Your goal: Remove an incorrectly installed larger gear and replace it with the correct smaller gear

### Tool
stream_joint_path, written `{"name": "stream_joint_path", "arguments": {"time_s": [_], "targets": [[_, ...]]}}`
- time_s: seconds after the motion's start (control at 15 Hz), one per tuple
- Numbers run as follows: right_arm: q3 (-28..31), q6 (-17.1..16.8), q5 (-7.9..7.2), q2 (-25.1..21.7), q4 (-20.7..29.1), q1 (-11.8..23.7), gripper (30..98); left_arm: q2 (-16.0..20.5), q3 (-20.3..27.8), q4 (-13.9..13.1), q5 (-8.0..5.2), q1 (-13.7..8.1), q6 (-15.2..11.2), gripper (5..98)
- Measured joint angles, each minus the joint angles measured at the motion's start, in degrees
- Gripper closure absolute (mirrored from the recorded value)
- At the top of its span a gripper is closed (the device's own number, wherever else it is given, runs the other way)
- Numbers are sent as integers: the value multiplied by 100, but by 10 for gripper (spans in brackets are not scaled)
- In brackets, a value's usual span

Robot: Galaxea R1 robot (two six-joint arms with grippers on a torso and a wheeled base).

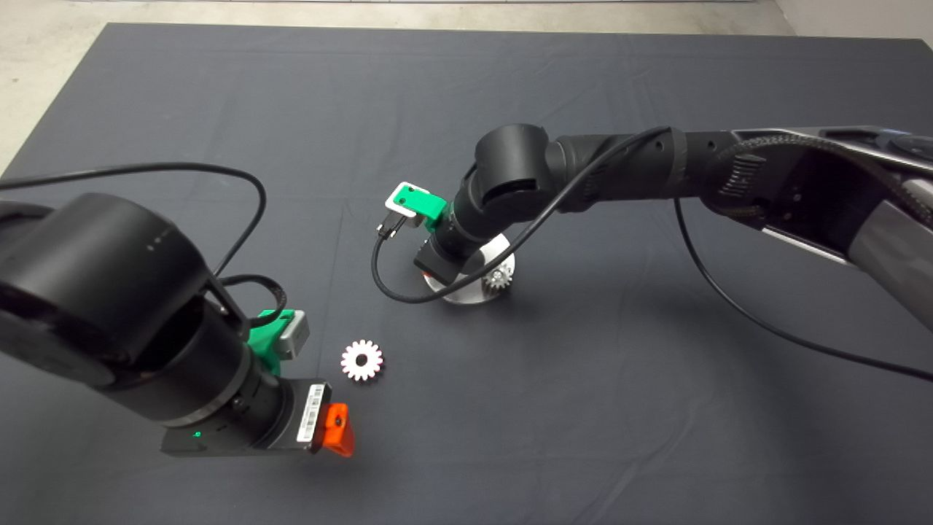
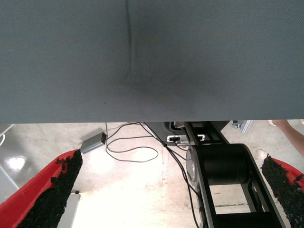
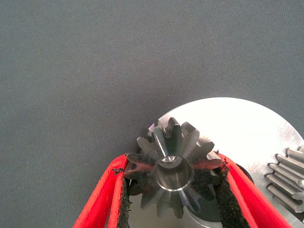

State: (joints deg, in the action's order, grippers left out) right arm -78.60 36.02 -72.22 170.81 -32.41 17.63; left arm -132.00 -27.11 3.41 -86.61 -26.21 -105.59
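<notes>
The head camera looks down on the whole mat [image 1: 510, 437] from above; the right wrist camera sits close over the steel disc [image 3: 247, 133] also visible there.

Even overhead light left soft shadows on the mat [image 1: 466, 452]. Glare washed out the round steel plate [image 3: 237, 128] (and the floor [image 2: 137, 190]); the pads [image 3: 124, 194] blurred.

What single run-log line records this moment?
right gripper: shut on smaller gear over round base plate | left gripper: open, idle | larger gear: on mat
</notes>
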Motion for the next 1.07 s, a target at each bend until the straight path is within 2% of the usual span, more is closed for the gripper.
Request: {"name": "stream_joint_path", "arguments": {"time_s": [0.6,0.87,1.07], "targets": [[0,-9,-8,30,-11,-63,892,2,0,0,-1,0,-2,61],[0,-242,-16,27,-11,-66,891,2,0,0,-1,0,-2,61],[0,-257,-13,27,-11,-68,890,2,0,2,-1,0,-2,61]]}}
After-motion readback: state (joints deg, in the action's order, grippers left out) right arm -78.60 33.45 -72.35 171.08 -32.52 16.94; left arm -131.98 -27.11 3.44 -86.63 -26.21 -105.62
